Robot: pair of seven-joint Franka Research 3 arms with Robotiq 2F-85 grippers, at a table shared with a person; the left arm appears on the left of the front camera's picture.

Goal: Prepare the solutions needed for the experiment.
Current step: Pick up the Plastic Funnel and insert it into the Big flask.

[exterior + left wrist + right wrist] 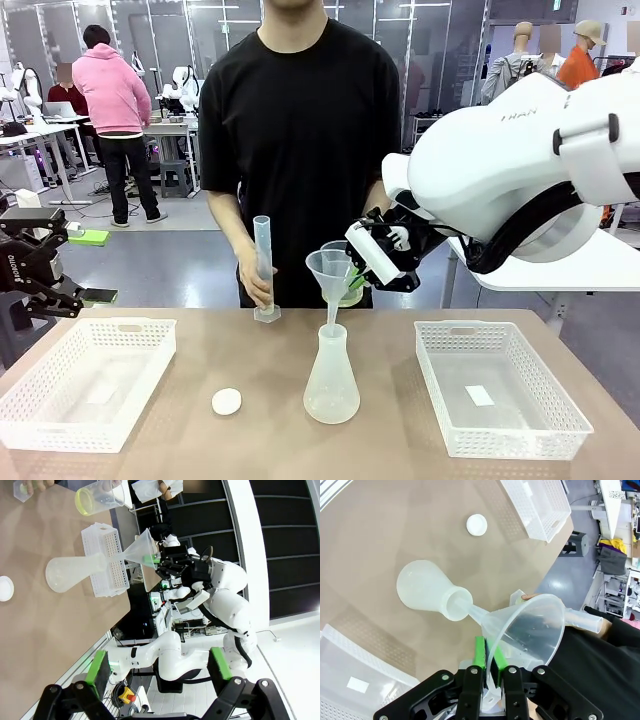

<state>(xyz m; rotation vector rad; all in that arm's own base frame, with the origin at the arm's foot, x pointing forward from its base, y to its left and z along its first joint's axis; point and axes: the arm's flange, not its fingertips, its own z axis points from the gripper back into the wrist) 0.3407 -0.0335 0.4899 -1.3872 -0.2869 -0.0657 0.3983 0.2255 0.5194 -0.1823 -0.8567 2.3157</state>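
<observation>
**Front view**
- R gripper (352, 272): comes in from the right side, jaws closed on the rim of the funnel (328, 268).
- Funnel: upright, stem down in the neck of the flask (332, 380), mid-table.
- Beaker (336, 247): clear, just behind the funnel, mostly hidden; contents hard to judge here.
- Person's hand (258, 290): grips the grad. cylinder (262, 245), which stands upright on the table (400, 440), left of the funnel.
- L gripper (70, 298): at the left edge, above the L basket (60, 400); can't tell its opening from this angle.
- Other: R basket (540, 420) right of the flask; white cap (227, 401) between L basket and flask.

**Left wrist view**
- L gripper (159, 665): green pads (97, 666) wide apart, nothing between them.
- Solution (84, 502): thin pale yellow layer at the bottom of the beaker (107, 495), which is held up off the table near the funnel (137, 547).
- R gripper (155, 562): clamped on the funnel rim; funnel stem in the flask (67, 572).

**Right wrist view**
- R gripper (489, 655): pads nearly together, pinching the funnel (535, 625) wall at the rim.
- Funnel: a few drops on the inner wall; stem in the flask (422, 590) mouth.
- Cylinder (582, 617): passes behind the funnel.
- Cap (476, 524): on the table beyond the flask.
</observation>
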